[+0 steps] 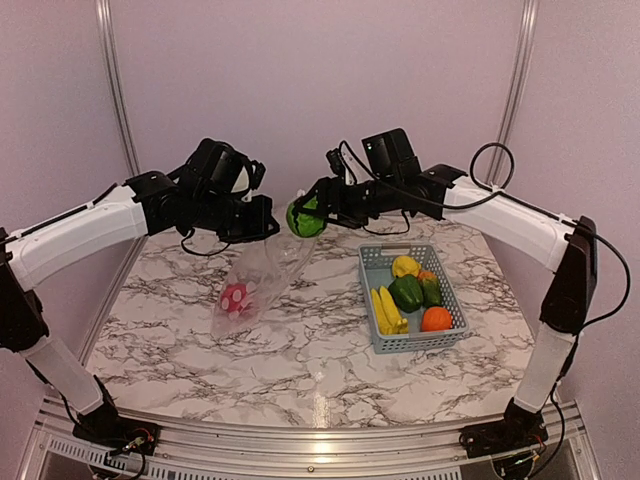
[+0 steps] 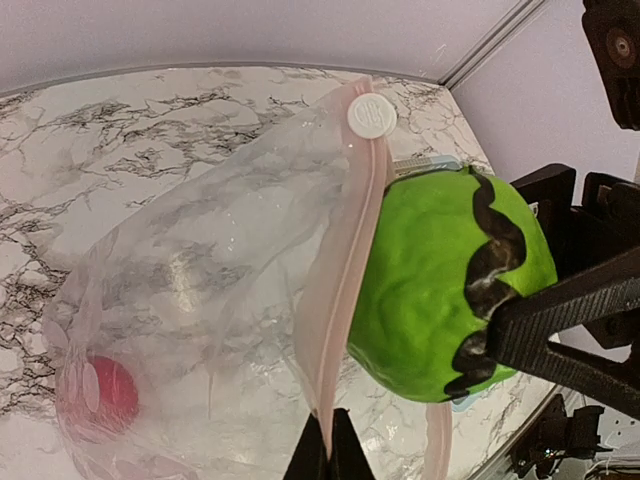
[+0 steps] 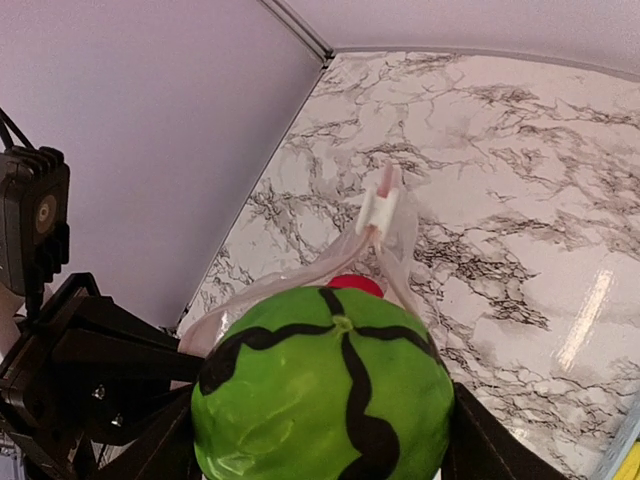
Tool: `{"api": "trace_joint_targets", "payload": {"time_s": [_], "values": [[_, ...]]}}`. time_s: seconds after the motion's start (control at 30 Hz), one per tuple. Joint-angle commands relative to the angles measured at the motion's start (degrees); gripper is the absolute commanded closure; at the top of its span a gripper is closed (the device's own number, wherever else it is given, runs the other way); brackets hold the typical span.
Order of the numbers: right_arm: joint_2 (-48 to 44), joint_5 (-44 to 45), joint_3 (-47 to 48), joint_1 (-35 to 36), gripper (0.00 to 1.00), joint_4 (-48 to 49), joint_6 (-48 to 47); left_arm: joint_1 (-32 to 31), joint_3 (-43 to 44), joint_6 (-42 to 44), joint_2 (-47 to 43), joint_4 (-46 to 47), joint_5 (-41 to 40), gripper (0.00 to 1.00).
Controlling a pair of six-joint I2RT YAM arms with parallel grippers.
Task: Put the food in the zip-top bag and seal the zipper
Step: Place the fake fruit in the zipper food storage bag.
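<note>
The clear zip-top bag (image 1: 262, 282) hangs slanting from above the table down to it. My left gripper (image 2: 331, 442) is shut on its pinkish zipper (image 2: 345, 270) strip, near the mouth's edge. A white slider (image 2: 372, 115) sits at the strip's far end. A red-pink ball (image 1: 236, 296) lies low inside the bag. My right gripper (image 1: 308, 216) is shut on the green striped melon (image 3: 325, 400) and holds it in the air right at the bag's mouth (image 3: 300, 275). The melon (image 2: 440, 290) is between the two zipper strips, in the bag's open mouth.
A grey-blue slotted basket (image 1: 415, 343) stands right of centre on the marble table. It holds yellow bananas (image 1: 388, 310), a green pepper (image 1: 405, 292), a yellow pepper (image 1: 405, 266) and an orange (image 1: 436, 319). Metal frame posts rise at the back corners.
</note>
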Motion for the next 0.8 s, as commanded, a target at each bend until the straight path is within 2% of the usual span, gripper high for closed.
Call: {"api": "trace_joint_targets", "payload": {"time_s": [0.0, 0.13, 0.23, 0.27, 0.57, 0.77], "values": [[1.72, 5.44, 3.86, 1.03, 0.43, -6.8, -1.94, -0.25, -2.84, -3.06, -3.27, 4.21, -0.13, 1.0], [2.91, 3.09, 5.99, 1.72, 0.29, -7.8, -2.87, -0.25, -3.88, -3.88, -3.04, 5.06, 0.23, 1.0], [2.85, 1.17, 8.52, 1.79, 0.07, -8.68, -3.35, -0.2, -4.61, -4.11, -3.11, 5.42, 0.24, 1.0], [2.69, 1.29, 9.26, 1.78, 0.05, -9.34, -3.5, -0.24, -4.8, -4.16, -3.25, 5.5, 0.16, 1.0], [-2.13, 2.28, 10.36, 0.96, 0.05, -11.81, -3.25, -0.16, -5.27, -3.06, -3.84, 5.27, -1.64, 1.0], [-8.87, 8.45, 3.07, -3.7, 0.04, -14.43, -5.64, 0.35, -5.48, -1.31, -4.45, 3.55, -3.12, 1.0]]}}
